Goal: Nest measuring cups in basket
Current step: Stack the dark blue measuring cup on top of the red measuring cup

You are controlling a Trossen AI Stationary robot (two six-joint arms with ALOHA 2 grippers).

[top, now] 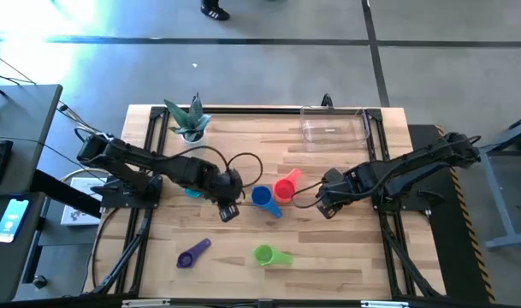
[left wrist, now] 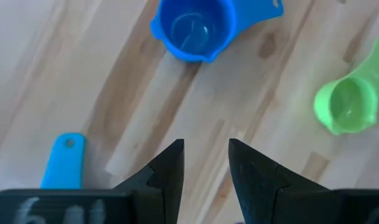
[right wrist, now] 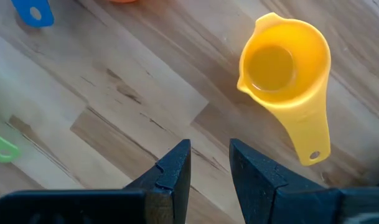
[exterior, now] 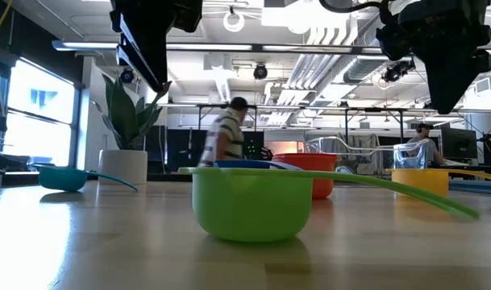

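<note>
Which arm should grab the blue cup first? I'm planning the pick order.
Left, probably. The left gripper hangs open, empty, beside the blue cup, which shows in its wrist view. The right gripper sits farther off, over the yellow cup.

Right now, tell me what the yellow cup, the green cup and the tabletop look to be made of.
Yellow measuring cup: likely moulded plastic, smooth with a slight sheen; one-piece spout and flat handle with a hang hole.
Green measuring cup: likely the same plastic, glossy; soft highlights on its rounded wall.
Table: wood, probably jointed strips with a satin finish; visible grain and staggered plank seams.
</note>
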